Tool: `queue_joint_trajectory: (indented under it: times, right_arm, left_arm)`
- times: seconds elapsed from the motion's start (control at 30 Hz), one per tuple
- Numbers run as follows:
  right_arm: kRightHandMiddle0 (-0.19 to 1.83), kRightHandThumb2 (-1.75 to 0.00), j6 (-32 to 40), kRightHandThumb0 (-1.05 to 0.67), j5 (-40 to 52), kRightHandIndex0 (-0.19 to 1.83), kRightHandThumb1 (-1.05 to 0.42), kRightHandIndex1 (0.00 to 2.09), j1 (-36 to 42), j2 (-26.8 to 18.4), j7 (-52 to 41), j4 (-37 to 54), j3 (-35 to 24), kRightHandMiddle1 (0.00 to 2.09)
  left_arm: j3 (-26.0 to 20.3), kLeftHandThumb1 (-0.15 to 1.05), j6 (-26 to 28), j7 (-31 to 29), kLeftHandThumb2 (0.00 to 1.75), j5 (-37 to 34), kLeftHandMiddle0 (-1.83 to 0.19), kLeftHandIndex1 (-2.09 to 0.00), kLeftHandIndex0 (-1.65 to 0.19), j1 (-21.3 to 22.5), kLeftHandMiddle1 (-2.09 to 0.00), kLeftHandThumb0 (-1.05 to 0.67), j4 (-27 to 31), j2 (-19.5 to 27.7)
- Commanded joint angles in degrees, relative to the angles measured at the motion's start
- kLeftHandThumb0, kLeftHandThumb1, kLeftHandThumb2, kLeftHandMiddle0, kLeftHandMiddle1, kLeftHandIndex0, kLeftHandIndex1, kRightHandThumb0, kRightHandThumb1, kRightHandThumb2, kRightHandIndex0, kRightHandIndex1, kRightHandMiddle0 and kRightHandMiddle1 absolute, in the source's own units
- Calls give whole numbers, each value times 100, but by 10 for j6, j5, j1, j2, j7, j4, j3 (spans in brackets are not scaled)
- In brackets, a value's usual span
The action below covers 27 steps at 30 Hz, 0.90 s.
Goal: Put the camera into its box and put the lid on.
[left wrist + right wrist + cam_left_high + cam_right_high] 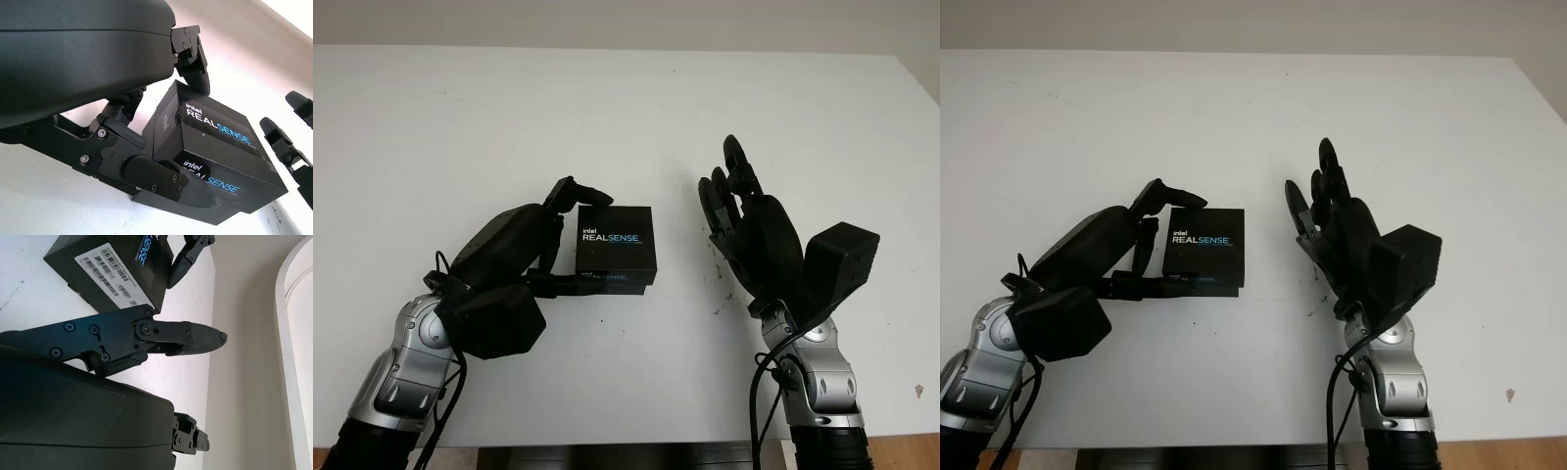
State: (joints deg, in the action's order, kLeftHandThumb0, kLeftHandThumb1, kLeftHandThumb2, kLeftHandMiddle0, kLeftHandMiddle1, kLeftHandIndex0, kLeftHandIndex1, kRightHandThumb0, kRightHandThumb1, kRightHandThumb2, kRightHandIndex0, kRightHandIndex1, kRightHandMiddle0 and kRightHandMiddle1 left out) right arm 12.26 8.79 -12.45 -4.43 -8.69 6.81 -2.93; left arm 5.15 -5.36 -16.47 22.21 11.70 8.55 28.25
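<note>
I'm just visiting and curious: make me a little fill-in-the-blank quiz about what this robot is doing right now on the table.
1. The black box is printed with the words intel ____.
2. The ____ hand has its fingers around the box.
3. The right hand is open and hovers beside the box over the ____ table.
4. The box's lid is ____.

Missing words: REALSENSE; left; white; on

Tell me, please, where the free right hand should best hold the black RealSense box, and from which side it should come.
Probably the labelled side wall facing the right hand, approached from the robot's right across the white table. The RealSense box sits upright with flat vertical walls; the left hand already takes the opposite side, with fingers at the far top edge and the near bottom edge.
</note>
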Motion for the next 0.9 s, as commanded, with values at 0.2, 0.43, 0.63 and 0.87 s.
queue_joint_trajectory:
  times: [0.2,0.43,0.63,0.87]
  right_arm:
    - [-10,-40,-1,-56,1,-15,-105,5,5,-4,-1,8,-1,6]
    - [-11,-41,-4,-55,1,-16,-105,5,4,-5,-4,8,0,5]
    - [-11,-40,3,-56,4,-15,-105,5,4,-6,-5,11,-2,5]
    - [-11,-41,1,-56,2,-16,-105,5,2,-6,-5,9,0,5]
  left_arm:
    - [-5,105,15,-2,27,3,-45,-170,1,-8,-209,-33,12,5]
    - [-6,105,14,0,27,-1,-39,-171,0,-7,-209,-34,7,6]
    - [-4,105,12,0,27,1,-43,-172,0,-4,-209,-34,7,6]
    - [-6,105,17,-5,27,-8,-41,-177,3,0,-209,-35,10,5]
